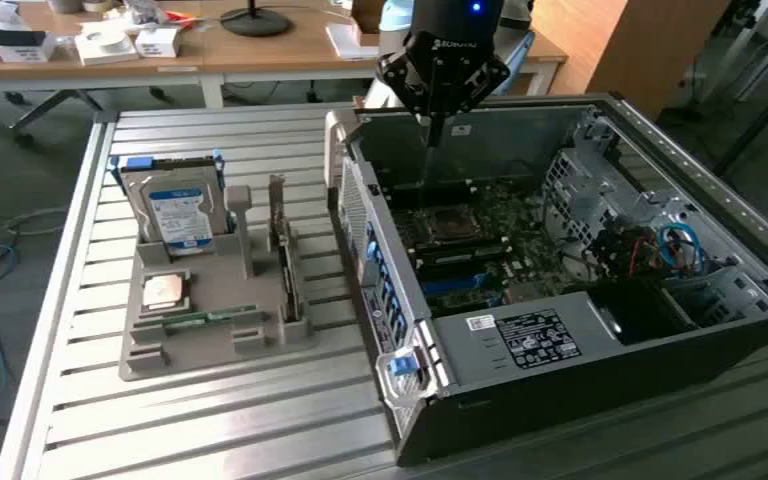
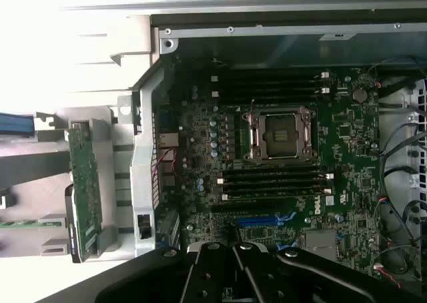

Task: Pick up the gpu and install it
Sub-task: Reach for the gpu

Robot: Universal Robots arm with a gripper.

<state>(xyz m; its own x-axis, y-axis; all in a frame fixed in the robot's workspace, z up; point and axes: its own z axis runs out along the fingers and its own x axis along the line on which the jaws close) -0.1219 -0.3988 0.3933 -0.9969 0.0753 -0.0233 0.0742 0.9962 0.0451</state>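
A slatted metal table (image 1: 197, 420) is carrying the work; wooden desks (image 1: 264, 55) with small boxes are standing behind it, and cables are lying on the floor at the exterior view's left.

An open computer case (image 1: 598, 350) is lying on its side on the table, exposing the motherboard (image 2: 347, 136) with its bare processor socket (image 2: 279, 135) and a blue expansion slot (image 2: 263, 219).

Beside the case, a grey holder (image 1: 211, 345) is keeping a blue-labelled hard drive (image 1: 177, 210) upright, while a processor chip (image 1: 164, 290) is lying flat and a green memory stick (image 1: 204, 320) is standing on its long edge in it.

The gpu (image 1: 284, 260) is standing on edge in the holder slot nearest the case, its pale end bracket pointing up; its board is appearing green from the wrist.

The gripper (image 1: 434, 135) is hovering above the case interior, well apart from the gpu, fingers pressed together and holding nothing.
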